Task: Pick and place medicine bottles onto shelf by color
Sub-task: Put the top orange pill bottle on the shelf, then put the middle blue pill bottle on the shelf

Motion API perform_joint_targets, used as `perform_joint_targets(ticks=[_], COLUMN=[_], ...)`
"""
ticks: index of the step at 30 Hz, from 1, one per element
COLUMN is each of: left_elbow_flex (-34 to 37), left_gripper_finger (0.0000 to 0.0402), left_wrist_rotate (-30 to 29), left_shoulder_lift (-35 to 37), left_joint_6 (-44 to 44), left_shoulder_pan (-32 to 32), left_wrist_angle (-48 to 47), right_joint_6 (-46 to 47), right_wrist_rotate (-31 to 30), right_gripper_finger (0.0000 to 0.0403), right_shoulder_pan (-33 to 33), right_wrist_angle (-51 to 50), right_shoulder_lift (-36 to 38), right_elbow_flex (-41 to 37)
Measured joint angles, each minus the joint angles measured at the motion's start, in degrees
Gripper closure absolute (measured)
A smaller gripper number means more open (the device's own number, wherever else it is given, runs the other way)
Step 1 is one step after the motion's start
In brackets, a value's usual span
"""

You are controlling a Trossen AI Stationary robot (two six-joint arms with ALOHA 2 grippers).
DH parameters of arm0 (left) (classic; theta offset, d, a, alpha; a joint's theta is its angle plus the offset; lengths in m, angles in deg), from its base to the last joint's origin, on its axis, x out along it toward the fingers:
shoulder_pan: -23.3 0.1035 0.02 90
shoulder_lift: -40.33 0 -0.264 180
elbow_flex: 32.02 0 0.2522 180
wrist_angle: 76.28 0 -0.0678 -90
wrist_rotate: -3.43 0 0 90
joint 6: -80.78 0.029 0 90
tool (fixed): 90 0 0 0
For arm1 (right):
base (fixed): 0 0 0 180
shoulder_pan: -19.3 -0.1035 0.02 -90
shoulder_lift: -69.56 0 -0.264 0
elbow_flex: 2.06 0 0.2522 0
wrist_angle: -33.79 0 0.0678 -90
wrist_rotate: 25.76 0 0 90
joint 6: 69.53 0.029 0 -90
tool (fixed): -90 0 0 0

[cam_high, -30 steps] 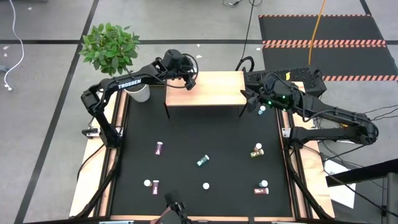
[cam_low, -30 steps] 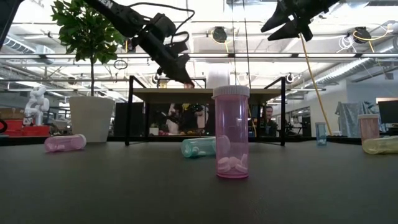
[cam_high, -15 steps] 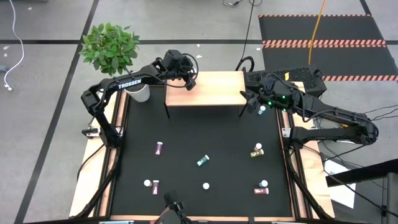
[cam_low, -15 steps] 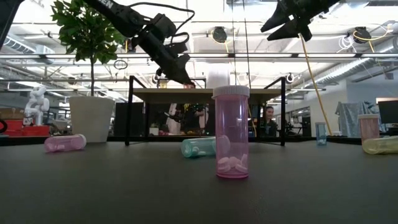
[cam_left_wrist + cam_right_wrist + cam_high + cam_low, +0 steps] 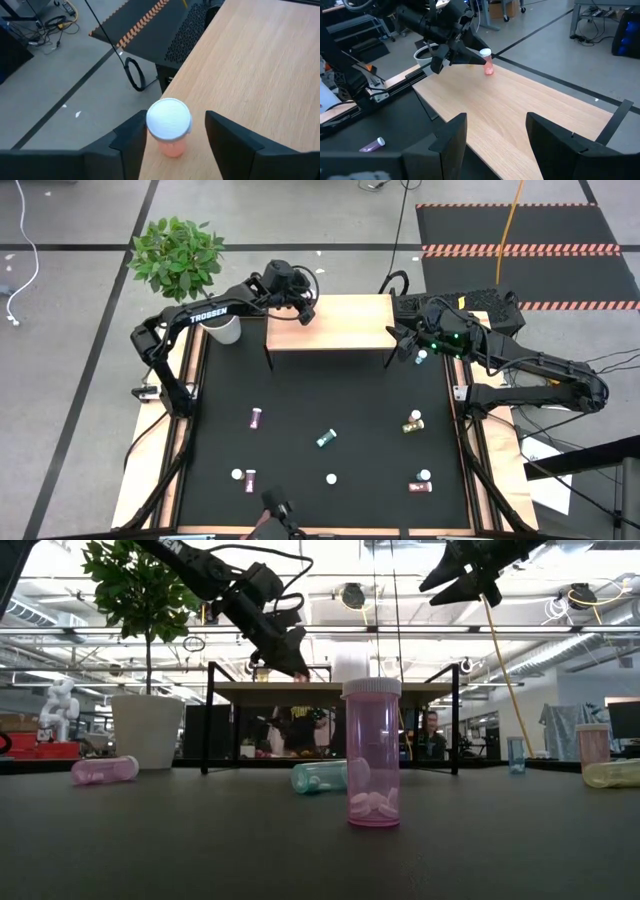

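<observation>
A pink medicine bottle (image 5: 170, 131) with a white cap stands upright on its base at the far left corner of the light wooden shelf (image 5: 335, 330); it also shows in the right wrist view (image 5: 488, 64). My left gripper (image 5: 175, 135) is open, one finger on each side of this bottle, with a clear gap at one finger. My right gripper (image 5: 495, 140) hangs open and bare above the shelf's right end (image 5: 400, 340). Several more bottles are on the black table: pink (image 5: 257, 418), teal (image 5: 326, 438), yellow (image 5: 413, 422). My left gripper slants down over the shelf's far left corner with its fingers on either side of the pink bottle's white cap (image 5: 169, 118). One finger (image 5: 135, 137) stands right against the cap's edge; I cannot tell whether it touches. The bottle stands upright on the shelf.
A white plant pot (image 5: 222, 328) with a leafy plant stands just left of the shelf. In the low view an upright pink bottle (image 5: 372, 755) stands near the camera, with a teal bottle (image 5: 318, 777) lying behind it. A person shows beyond the table.
</observation>
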Motion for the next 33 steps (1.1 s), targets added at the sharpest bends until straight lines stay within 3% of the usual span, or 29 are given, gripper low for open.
perform_joint_targets(ticks=[13,20,26,33], left_elbow_flex=[-0.11,-0.11,-0.11,-0.15], left_gripper_finger=[0.0138,0.0137,0.0154,0.0163], left_wrist_rotate=[0.40,0.44,0.43,0.67], left_shoulder_lift=[5.69,13.33,19.37,20.05], left_joint_6=[0.60,2.02,-1.16,2.13], left_shoulder_pan=[-0.03,-2.38,-8.29,-17.65], left_wrist_angle=[2.13,1.93,0.75,-4.64], right_joint_6=[0.26,0.15,-0.81,-1.70], right_wrist_rotate=[0.02,0.02,0.01,2.84], right_gripper_finger=[0.0203,0.0204,0.0204,0.0204], right_shoulder_pan=[0.00,0.00,0.69,1.80], right_wrist_angle=[0.02,0.07,0.07,0.56], right_shoulder_lift=[0.00,0.00,0.01,0.02], right_elbow_flex=[-0.02,-0.02,-0.02,-0.02])
